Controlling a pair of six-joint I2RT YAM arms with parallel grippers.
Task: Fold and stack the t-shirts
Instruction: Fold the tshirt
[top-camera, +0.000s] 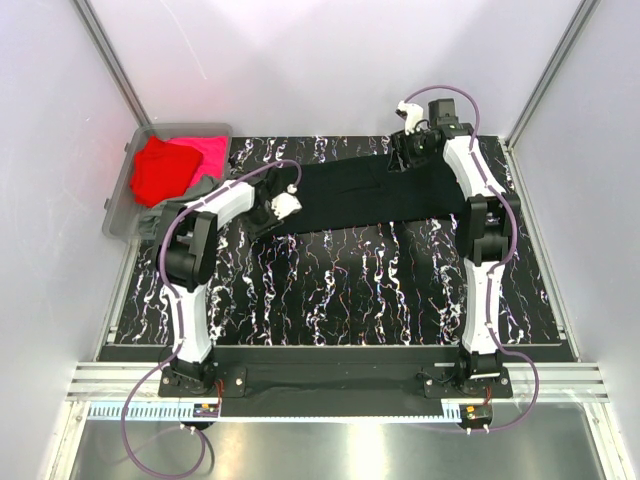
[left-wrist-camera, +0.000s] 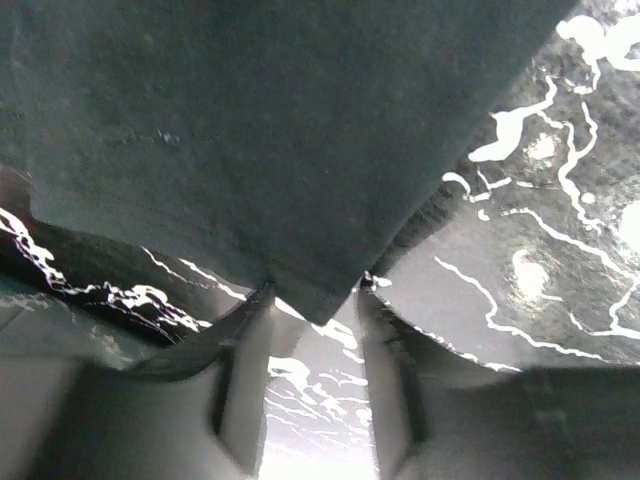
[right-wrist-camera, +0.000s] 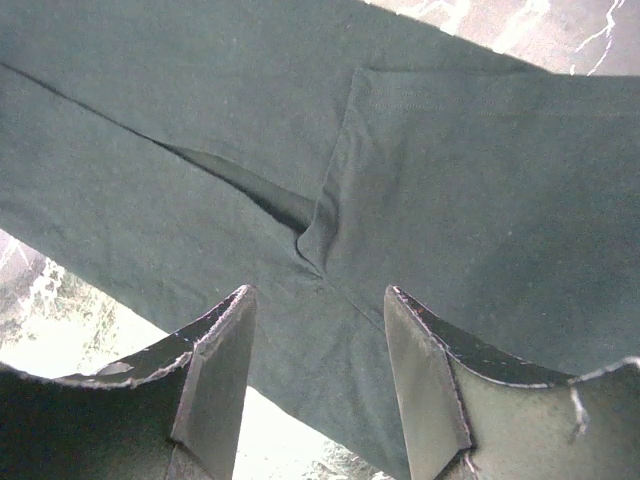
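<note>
- The black t-shirt lies spread in a long band across the far part of the table, from near the far left corner towards the far right corner
- The left gripper sits at the shirt's left end; its fingers are part-way apart, and a corner of the cloth reaches between their tips
- The right gripper is over the shirt's far right end, its jaws wide and nothing between them
- A red t-shirt and a pink t-shirt lie in a grey bin at the far left corner
</note>
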